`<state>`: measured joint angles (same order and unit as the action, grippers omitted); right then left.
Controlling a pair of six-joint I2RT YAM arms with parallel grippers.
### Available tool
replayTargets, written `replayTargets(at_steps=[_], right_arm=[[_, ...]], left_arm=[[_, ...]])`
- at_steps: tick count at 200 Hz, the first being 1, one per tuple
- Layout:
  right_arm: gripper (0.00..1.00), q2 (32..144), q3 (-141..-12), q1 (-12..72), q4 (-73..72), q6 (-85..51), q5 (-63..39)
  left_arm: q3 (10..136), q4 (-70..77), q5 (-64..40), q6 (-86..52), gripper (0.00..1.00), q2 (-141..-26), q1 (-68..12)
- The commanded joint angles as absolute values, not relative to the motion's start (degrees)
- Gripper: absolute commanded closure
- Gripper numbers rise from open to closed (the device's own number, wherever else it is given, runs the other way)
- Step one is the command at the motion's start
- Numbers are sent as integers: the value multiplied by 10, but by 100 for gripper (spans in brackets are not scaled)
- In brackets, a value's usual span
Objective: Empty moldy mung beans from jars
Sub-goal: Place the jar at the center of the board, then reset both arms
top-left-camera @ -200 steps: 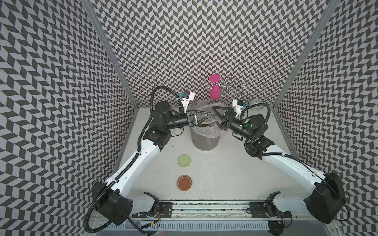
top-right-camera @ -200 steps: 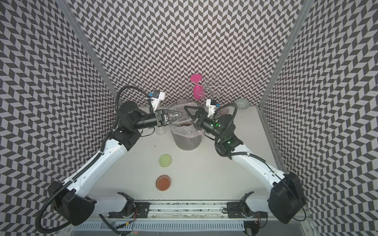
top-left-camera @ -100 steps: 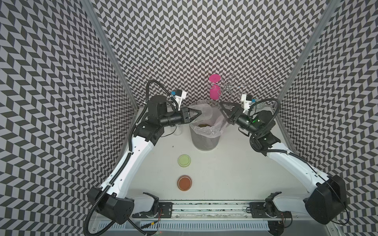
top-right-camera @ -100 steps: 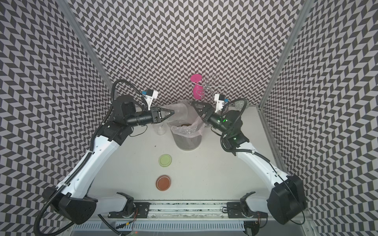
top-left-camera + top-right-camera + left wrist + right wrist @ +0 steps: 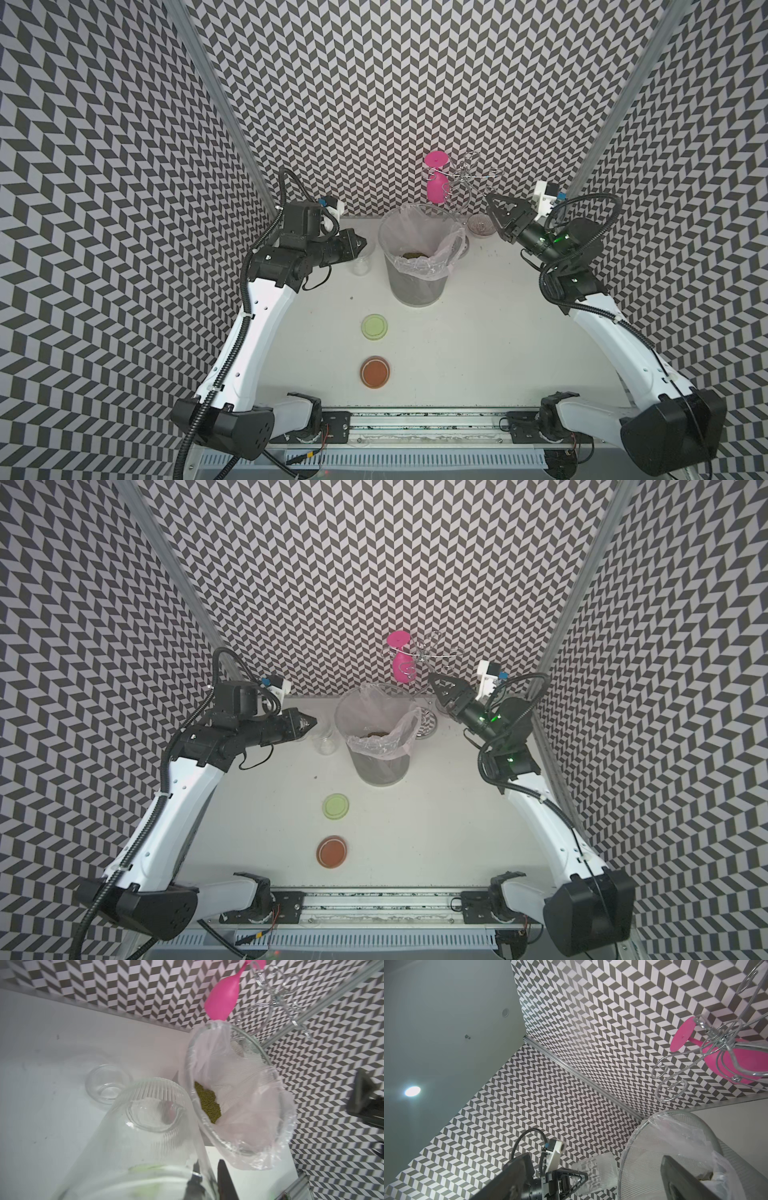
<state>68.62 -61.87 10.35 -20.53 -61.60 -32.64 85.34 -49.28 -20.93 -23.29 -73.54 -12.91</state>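
Observation:
My left gripper (image 5: pixel 360 244) (image 5: pixel 208 1180) is shut on the wall of a clear ribbed jar (image 5: pixel 153 1118) (image 5: pixel 598 1169), held tilted just left of the grey bin (image 5: pixel 415 286). The glass looks see-through, with no beans showing inside. A second clear jar (image 5: pixel 106 1086) (image 5: pixel 360 266) stands open on the table beside it. Mung beans (image 5: pixel 413 254) (image 5: pixel 207 1101) lie inside the bin's plastic liner. My right gripper (image 5: pixel 496 208) (image 5: pixel 596 1157) hangs open and holds nothing, raised at the back right of the bin. A pale green lid (image 5: pixel 374 326) and an orange-brown lid (image 5: pixel 375 371) lie on the table.
A pink glass (image 5: pixel 435 183) hangs upside down on a wire rack (image 5: pixel 469 174) behind the bin at the back wall. A small glass dish (image 5: pixel 481 224) sits under my right gripper. Patterned walls close in on three sides.
Both grippers have drawn back from over the bin. The left one carried its jar to the left and the right one moved right and toward the back, still open.

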Motion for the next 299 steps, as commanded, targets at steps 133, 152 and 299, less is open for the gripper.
replayTargets(at_steps=[133, 152, 299], right_arm=[[1, 608, -562, 64, -131, -560, -356], [1, 605, -558, 61, -122, -554, -356], [1, 612, -578, 46, -82, -507, -356]], left_arm=[[737, -368, -136, -195, 100, -971, -124], [749, -384, -139, -193, 79, -986, -125], [841, -427, -178, -178, 8, -966, -141]])
